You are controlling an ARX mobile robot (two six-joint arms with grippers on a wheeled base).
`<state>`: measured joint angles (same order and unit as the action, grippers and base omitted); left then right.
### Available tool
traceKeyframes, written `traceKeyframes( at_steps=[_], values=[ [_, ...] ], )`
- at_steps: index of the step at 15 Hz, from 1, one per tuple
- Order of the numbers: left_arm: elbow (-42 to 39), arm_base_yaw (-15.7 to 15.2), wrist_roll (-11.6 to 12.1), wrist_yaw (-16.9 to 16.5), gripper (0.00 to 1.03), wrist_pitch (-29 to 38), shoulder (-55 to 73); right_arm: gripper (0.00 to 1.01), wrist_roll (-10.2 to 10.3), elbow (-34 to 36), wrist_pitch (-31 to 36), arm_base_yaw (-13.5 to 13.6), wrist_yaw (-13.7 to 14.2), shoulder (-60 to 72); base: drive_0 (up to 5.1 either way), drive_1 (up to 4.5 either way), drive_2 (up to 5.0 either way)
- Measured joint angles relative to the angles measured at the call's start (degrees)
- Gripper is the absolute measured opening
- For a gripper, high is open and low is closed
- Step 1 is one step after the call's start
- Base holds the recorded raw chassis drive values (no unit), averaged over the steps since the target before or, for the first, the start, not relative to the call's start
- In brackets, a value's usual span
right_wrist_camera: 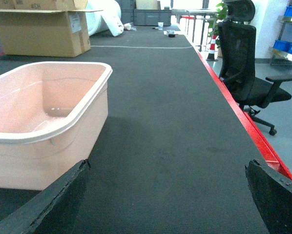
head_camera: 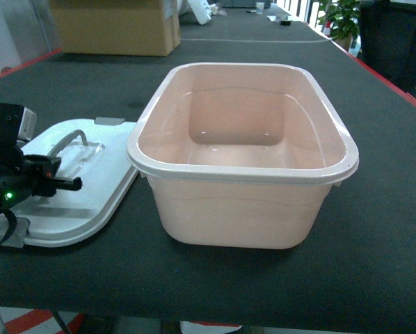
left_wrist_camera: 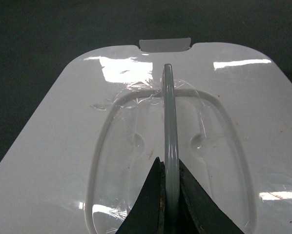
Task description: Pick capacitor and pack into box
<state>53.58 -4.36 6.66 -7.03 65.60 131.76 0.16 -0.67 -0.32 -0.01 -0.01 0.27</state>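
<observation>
The box, a pale pink open tub, stands mid-table; its right end also shows in the right wrist view. No orange shows inside it, and the capacitor is out of view. The whitish lid lies flat left of the box. My left gripper hovers over the lid and is shut on its raised grey handle. My right gripper is open over bare black mat right of the box, with nothing between its fingers, and does not show in the head view.
A brown cardboard carton sits at the far left of the table. The red table edge runs along the right, with a black office chair and blue bins beyond it. A potted plant stands at the far right.
</observation>
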Motion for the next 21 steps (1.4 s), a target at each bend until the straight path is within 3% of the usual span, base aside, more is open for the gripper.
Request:
traceKeyframes(
  at_steps=[4,6,7,11,15,16,17,21],
  values=[
    [-0.24,-2.29,-4.2,4.07,0.02,-5.07,-9.86,0.98,0.0,0.0,0.02,0.0,0.0,0.0,0.0,0.0,0.0],
    [-0.09,-2.23,-7.1,9.05,0.02,-11.98,-20.09,0.98,-0.02,0.0,0.0,0.0,0.0,0.0,0.0,0.0,0.0],
    [0.63,-0.52,-8.85,12.48,0.02,-16.09,-26.03,0.98,0.0,0.0,0.02,0.0,0.0,0.0,0.0,0.0,0.0],
    [2.49,12.98,-13.9,21.05,0.02,-22.6,-33.38,0.98,0.0,0.0,0.02,0.0,0.02,0.0,0.0,0.0,0.0],
    [2.54,17.0,-15.08,23.65,0.02,-23.5,-32.02,0.98,0.0,0.0,0.0,0.0,0.0,0.0,0.0,0.0,0.0],
    [2.71,20.87,-16.04,26.4,0.02,-24.06,-30.73,0.98,0.0,0.0,0.0,0.0,0.02,0.0,0.0,0.0,0.0],
    [8.61,31.19,-17.2,31.21,0.02,-24.41,-25.62,0.98,0.0,0.0,0.0,0.0,0.0,0.0,0.0,0.0,0.0],
    [12.66,36.0,-18.75,34.77,0.02,-26.93,-20.57,0.98,-0.02,0.0,0.02,0.0,0.02,0.0,0.0,0.0,0.0]
  ],
)
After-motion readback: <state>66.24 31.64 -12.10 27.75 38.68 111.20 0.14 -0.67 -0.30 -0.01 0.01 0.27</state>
